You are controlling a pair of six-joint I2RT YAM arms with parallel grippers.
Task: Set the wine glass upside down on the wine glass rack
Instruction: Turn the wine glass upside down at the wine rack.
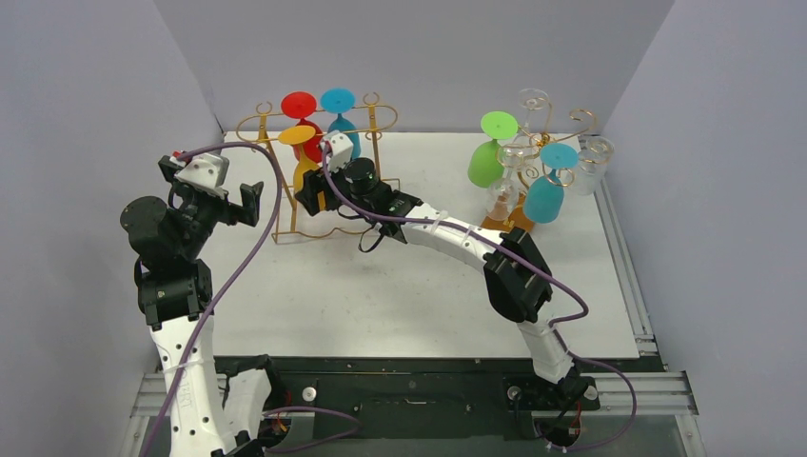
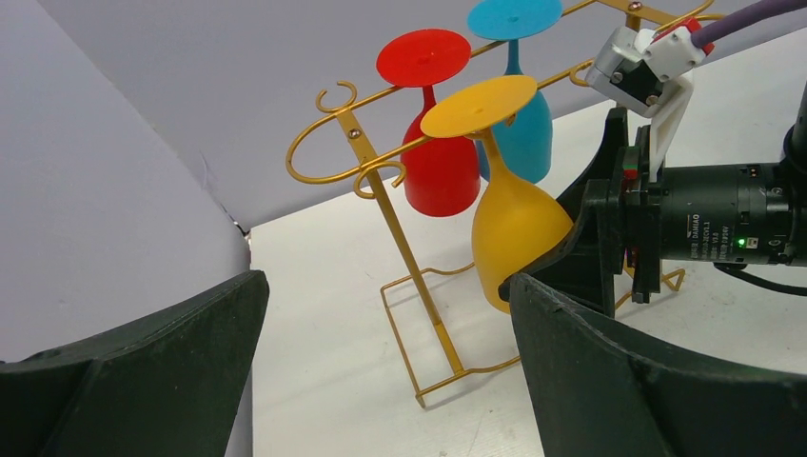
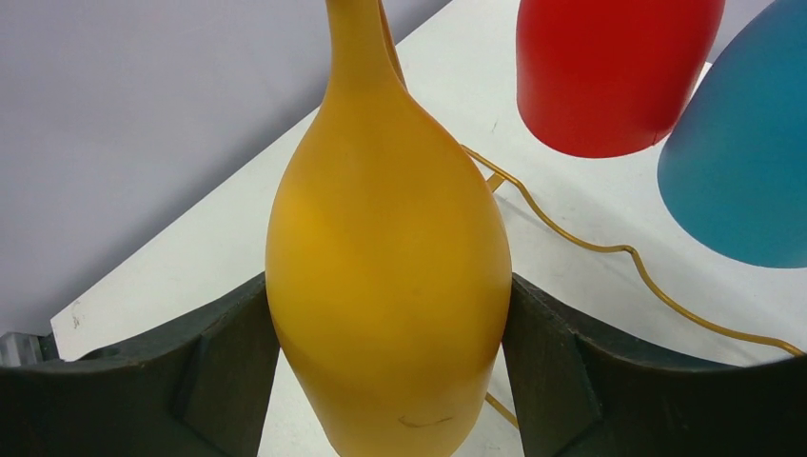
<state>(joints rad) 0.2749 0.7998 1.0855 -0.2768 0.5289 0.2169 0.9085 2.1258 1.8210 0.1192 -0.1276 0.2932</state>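
A yellow wine glass hangs upside down at the front of the gold wire rack, its round foot uppermost above the rack's arms. My right gripper is shut on its bowl. In the right wrist view the yellow wine glass fills the gap of the right gripper, with both fingers against its sides. The left wrist view shows the yellow wine glass next to the rack post. My left gripper stands open and holds nothing, left of the rack; between the wide fingers of the left gripper the rack's end post and base wire show in front of the table.
A red glass and a blue glass hang upside down on the same rack behind the yellow one. A second rack at the back right carries a green glass, a teal glass and clear glasses. Grey walls enclose the table.
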